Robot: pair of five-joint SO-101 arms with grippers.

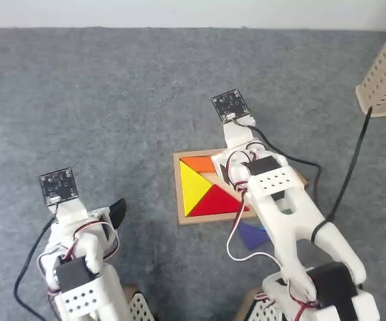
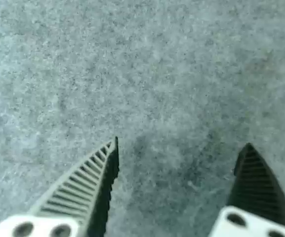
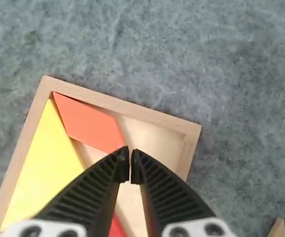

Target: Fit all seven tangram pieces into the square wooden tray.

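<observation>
Square wooden tray (image 1: 178, 194), mid-worktop, holds 3 visible pieces; right jaws, shut and empty, sit at the orange parallelogram (image 3: 90, 124), apparently seating it; left jaws gape empty; next, fetch the dark blue piece (image 1: 251, 235) beside the tray.

My right arm (image 1: 293, 221) hides half the tray (image 1: 178, 190) and part of the blue piece (image 1: 251, 235); a green bit (image 1: 287, 211) beneath is too small to tell.
</observation>
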